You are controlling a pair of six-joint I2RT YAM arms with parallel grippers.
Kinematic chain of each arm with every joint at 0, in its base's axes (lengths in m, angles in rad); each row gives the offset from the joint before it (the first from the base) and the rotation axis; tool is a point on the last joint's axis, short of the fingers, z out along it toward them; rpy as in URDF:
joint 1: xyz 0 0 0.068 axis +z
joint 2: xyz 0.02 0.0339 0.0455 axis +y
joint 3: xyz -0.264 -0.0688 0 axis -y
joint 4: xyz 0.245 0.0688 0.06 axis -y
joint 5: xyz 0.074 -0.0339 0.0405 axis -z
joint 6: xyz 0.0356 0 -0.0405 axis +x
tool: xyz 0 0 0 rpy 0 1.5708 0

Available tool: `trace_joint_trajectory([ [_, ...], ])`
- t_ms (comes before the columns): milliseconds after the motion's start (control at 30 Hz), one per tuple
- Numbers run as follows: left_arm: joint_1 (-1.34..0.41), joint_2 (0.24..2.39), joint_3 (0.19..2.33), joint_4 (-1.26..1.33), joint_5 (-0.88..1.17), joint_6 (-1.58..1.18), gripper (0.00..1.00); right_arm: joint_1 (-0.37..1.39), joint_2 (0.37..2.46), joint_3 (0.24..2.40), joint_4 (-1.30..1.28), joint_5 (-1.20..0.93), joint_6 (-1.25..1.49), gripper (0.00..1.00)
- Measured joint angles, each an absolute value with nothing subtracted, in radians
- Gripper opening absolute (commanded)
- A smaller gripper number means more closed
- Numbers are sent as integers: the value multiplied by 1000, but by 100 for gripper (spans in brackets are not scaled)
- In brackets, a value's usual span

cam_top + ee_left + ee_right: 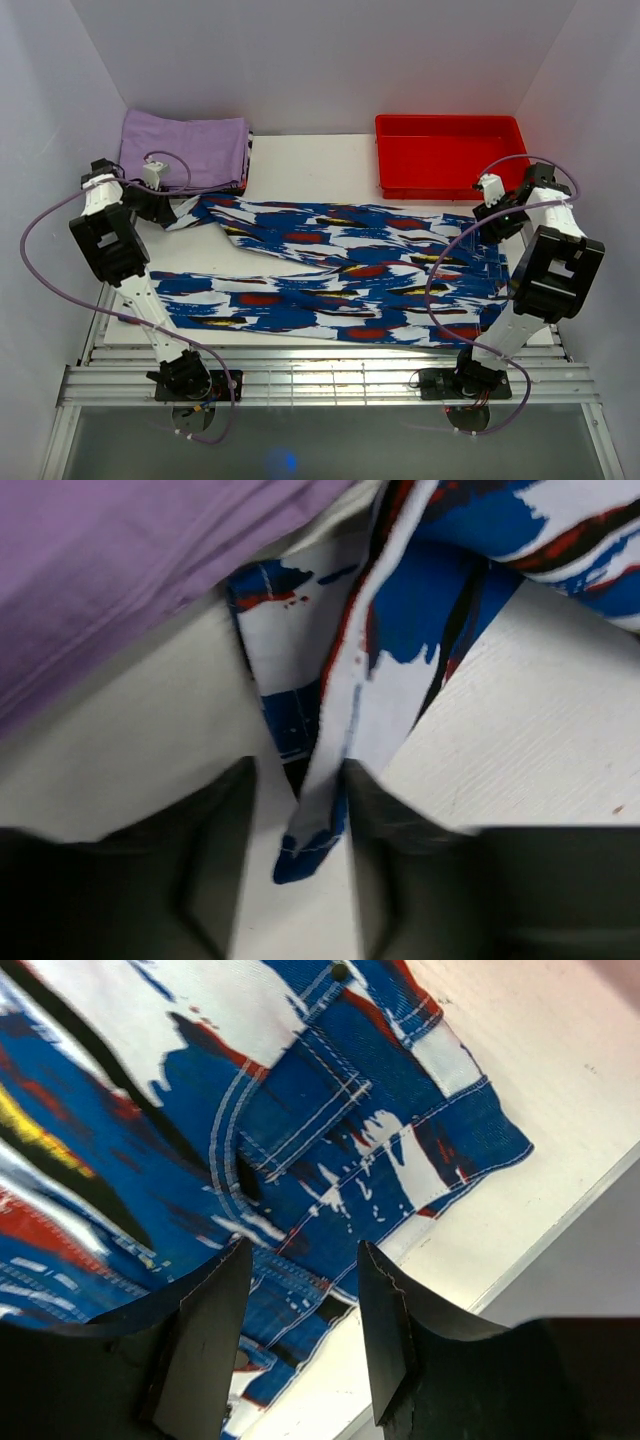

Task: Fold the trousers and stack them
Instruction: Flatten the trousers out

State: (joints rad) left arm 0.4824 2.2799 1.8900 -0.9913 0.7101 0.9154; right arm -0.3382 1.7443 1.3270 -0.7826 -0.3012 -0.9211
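Closest to the lens, the left hand (pixel 298 780) stands part open, its two dark fingers (pixel 210 880) either side of a leg hem (pixel 312 815); the hem brushes the finger on the right of that view and leaves a gap at the other, so it looks straddled rather than clamped; about to be gripped, by my reading. The right hand (pixel 302 1255) is spread about as wide, hanging over the waistband corner (pixel 440 1160) near a stitched pocket (pixel 290 1120), gripping nothing.

From above, the trousers (pixel 340 270) lie spread across the desk (pixel 310 160); the waist is at 3 o'clock, one leg runs to 10 o'clock and the other to 8 o'clock, the two splayed in a narrow V. A folded lilac cloth (pixel 185 145) sits at 11 o'clock, just beyond the far hem; a red bin (pixel 450 185) sits at 1 o'clock.

As for progress, I judge the task barely begun — no fold shows, and the legs are not yet laid one on the other. Left to do: bring the legs together, fold along the length, then stack the bundle — on the lilac cloth, presumably.
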Motion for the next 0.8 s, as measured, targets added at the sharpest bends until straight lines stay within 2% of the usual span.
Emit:
trace_joint_trajectory([
  [33,476,2279,1892,-994,702,928,37,-338,1764,1327,-769,-287,-913,52],
  [67,470,2277,1891,-996,694,940,24,-338,1779,1325,-757,-278,-905,52],
  [167,457,2258,1872,-1006,659,977,8,-338,1813,1306,-719,-242,-888,51],
  [200,453,2243,1858,-1014,644,987,0,-338,1815,1298,-709,-234,-884,50],
  [333,447,2141,1794,-1044,567,1007,0,-338,1813,1270,-676,-208,-878,48],
  [633,454,1700,1683,-1087,393,1037,0,-338,1792,1208,-598,-145,-879,47],
  [800,454,1674,1690,-1121,324,1057,0,-338,1791,1208,-579,-133,-878,47],
])
